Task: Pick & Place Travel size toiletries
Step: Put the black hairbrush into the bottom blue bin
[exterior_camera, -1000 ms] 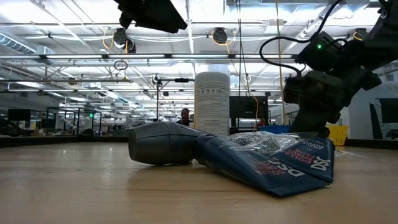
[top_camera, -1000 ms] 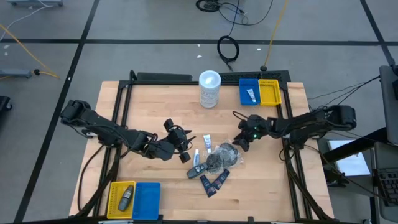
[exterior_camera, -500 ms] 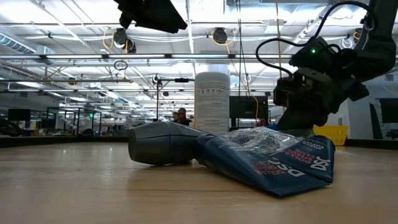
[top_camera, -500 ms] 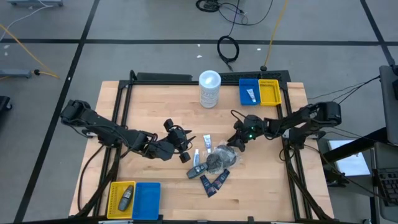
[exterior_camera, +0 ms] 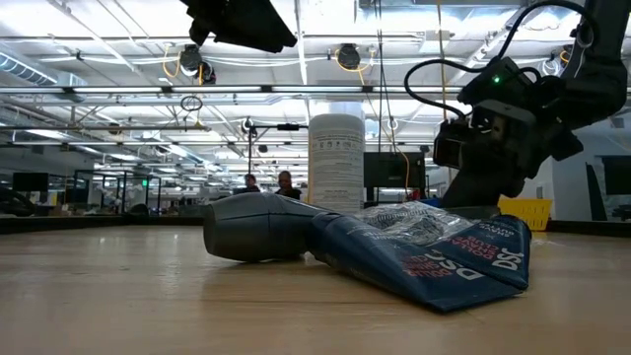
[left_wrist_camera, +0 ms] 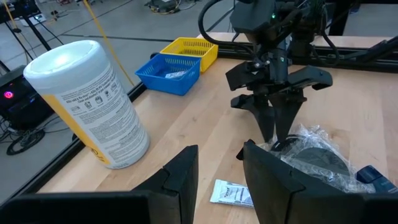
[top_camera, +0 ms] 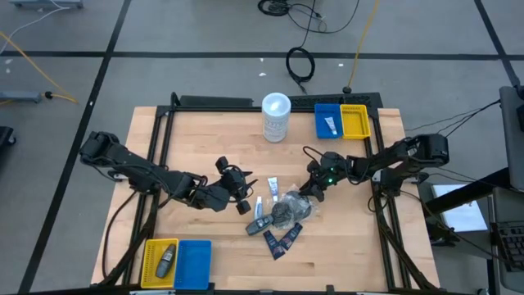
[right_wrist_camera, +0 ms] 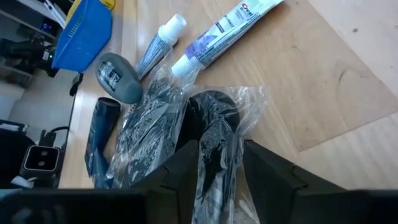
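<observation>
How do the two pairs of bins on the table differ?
The far pair of bins sits at the right back edge, blue bin left of yellow; the near pair of bins sits at the front left, yellow left of blue. Far pair: a white tube lies in the blue bin. Near pair: a grey bottle lies in the yellow one. Both pairs stand side by side.
</observation>
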Available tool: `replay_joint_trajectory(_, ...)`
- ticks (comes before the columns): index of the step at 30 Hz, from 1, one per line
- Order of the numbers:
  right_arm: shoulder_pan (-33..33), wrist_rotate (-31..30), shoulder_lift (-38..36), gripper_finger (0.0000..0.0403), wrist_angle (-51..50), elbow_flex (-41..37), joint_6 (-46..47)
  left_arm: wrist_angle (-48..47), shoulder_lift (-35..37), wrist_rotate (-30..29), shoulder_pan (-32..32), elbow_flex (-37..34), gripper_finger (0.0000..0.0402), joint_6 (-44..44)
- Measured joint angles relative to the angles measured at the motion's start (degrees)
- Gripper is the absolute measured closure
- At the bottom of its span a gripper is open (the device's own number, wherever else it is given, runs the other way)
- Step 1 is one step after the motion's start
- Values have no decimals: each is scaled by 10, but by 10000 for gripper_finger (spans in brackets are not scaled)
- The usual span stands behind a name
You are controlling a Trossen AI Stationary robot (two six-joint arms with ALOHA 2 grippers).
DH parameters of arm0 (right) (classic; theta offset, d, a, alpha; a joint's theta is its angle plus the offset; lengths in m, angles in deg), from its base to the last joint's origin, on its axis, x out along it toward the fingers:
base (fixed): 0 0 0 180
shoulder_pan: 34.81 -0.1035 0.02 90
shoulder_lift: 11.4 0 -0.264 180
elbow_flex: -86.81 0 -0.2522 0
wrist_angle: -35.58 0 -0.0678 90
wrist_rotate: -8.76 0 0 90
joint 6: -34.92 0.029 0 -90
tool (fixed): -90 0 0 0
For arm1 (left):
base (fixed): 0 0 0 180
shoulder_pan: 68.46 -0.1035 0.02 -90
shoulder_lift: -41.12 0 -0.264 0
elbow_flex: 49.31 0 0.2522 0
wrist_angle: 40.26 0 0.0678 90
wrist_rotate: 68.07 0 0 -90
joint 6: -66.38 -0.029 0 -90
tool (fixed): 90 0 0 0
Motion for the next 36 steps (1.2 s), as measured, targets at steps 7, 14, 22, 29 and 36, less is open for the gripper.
replay_joint_trajectory(7,0,0,0,317,-7,0,-17,0,0,0,0,0,275,0)
replay_joint_trajectory(14,-6,-28,0,396,-20,0,-64,0,0,0,0,0,275,0)
replay_joint_trajectory(22,-7,-40,-15,402,-31,29,-73,0,0,0,0,0,275,0)
replay_joint_trajectory(29,-7,-28,-105,403,-99,83,-119,3,0,1,0,0,275,4)
replay_joint_trajectory(36,-8,-30,-210,403,-201,157,-184,14,0,1,-6,0,275,6)
